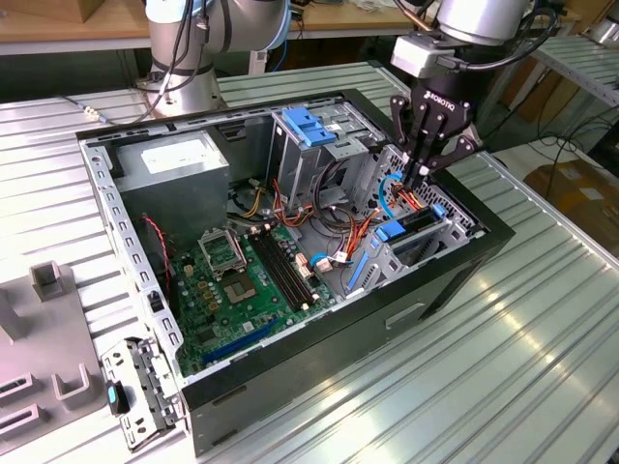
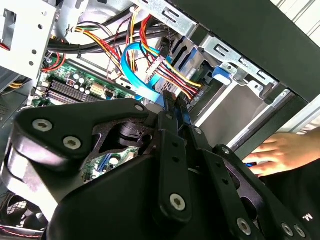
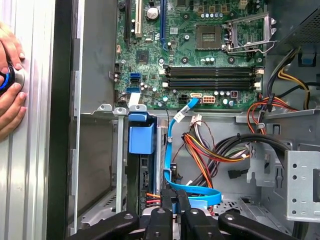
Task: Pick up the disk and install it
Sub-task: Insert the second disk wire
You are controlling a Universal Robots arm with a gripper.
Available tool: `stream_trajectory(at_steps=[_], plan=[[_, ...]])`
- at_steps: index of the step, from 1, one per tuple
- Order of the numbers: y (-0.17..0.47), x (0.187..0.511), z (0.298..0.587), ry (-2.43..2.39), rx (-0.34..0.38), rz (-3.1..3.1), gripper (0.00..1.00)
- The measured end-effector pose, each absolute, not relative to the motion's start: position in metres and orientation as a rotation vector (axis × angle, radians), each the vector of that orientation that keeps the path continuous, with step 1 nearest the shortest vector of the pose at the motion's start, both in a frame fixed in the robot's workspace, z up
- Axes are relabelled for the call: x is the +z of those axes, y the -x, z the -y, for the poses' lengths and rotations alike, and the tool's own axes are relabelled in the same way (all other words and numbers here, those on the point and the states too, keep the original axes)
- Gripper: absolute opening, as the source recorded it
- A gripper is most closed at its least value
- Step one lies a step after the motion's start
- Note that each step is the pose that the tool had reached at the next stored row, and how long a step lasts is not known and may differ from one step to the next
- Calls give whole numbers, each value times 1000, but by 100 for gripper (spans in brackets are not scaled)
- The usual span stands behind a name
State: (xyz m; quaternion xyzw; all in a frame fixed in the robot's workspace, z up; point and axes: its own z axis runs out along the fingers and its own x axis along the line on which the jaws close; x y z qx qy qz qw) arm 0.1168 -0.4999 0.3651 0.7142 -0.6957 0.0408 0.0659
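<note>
The disk (image 1: 414, 222) sits on edge in the drive bay at the corner of the open computer case (image 1: 455, 280) on the exterior view's right, its blue side rails showing. In the first wrist view its dark edge (image 3: 145, 175) runs below a blue plastic tab (image 3: 141, 135). My gripper (image 1: 416, 174) hangs just above the disk's cable end, fingers pressed together. In both wrist views the gripper (image 2: 172, 102) (image 3: 170, 199) is shut right at the flat blue data cable (image 3: 192, 192) and the coloured power wires (image 2: 175, 80). Whether it pinches a connector is hidden.
A grey power supply (image 1: 174, 159) and an upright metal cage with a blue handle (image 1: 309, 126) stand inside the case beside the motherboard (image 1: 242, 280). A person's hand (image 3: 10, 90) rests on the table outside the case wall. Grey fixtures (image 1: 48, 329) lie at the exterior view's left.
</note>
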Motion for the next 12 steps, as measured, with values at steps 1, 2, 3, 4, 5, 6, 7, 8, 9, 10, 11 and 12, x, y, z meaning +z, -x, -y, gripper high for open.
stream_trajectory(at_steps=[1,2,3,4,5,6,7,8,9,10,11,12], plan=[[-117,365,501,-2156,121,2099,16],[-117,365,504,-2159,117,2102,16],[-116,365,507,-2164,112,2106,16],[-116,365,509,-2167,109,2108,16],[-115,365,512,-2171,107,2109,16],[-115,365,514,-2175,106,2109,16],[-114,364,516,-2181,106,2107,16],[-113,364,517,-2185,106,2106,16],[-112,364,517,-2188,106,2105,16],[-110,363,518,-2193,107,2105,16],[-108,363,518,-2199,107,2104,16],[-108,362,518,-2201,107,2104,16]])
